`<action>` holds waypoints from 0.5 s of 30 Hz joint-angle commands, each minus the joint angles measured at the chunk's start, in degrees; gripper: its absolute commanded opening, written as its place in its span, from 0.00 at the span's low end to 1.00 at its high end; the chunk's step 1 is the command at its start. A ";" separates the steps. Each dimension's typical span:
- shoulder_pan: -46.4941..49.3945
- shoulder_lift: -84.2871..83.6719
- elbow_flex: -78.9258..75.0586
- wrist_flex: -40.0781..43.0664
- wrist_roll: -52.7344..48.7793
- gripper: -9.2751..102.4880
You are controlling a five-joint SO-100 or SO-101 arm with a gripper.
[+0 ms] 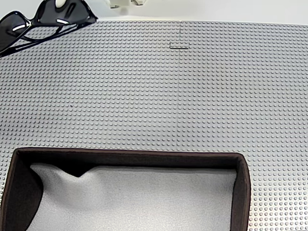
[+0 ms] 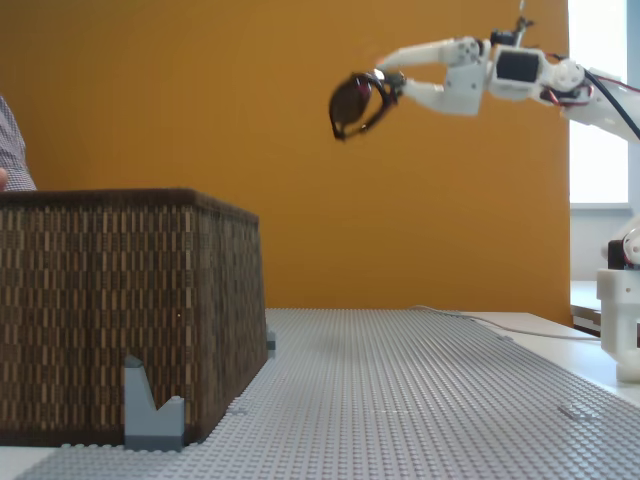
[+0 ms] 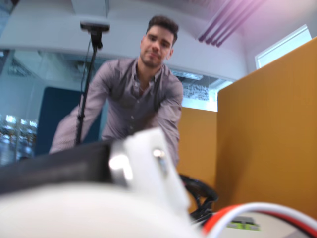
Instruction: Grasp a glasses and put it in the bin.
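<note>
Taking the bin [image 2: 120,300] as the landmark and reading the side fixed view from left to right: a person's checked sleeve [image 2: 12,145] shows at the left edge just behind the bin's woven brown wall; a small grey block [image 2: 152,408] stands against the bin's near corner; the studded grey baseplate [image 2: 420,390] runs off to the right of it; high above and well to the right of the bin hang the glasses [image 2: 357,103], pinched by the white gripper [image 2: 385,83], whose two fingers close on the frame from the right; the lenses dangle down toward the bin's side.

In the top-down fixed view the bin [image 1: 14,192] fills the lower part, its grey lining rumpled and nothing lying on it; the glasses [image 1: 45,23] sit far beyond the bin's back wall, at the upper left corner, with a bit of the white gripper just above them; between them and the bin lies bare baseplate [image 1: 192,96].

In the wrist view a person [image 3: 133,99] leans in behind a camera stand, and part of the black frame [image 3: 200,191] curls low at centre right.

As I judge it, the grasp and the lift are done; the carry across to the bin, the lowering over the lining and the release are left.
</note>
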 commanded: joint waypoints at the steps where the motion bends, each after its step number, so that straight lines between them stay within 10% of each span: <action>1: -2.72 -5.45 -7.21 -1.58 -1.76 0.08; 15: -3.43 -26.02 -26.89 5.98 -0.44 0.08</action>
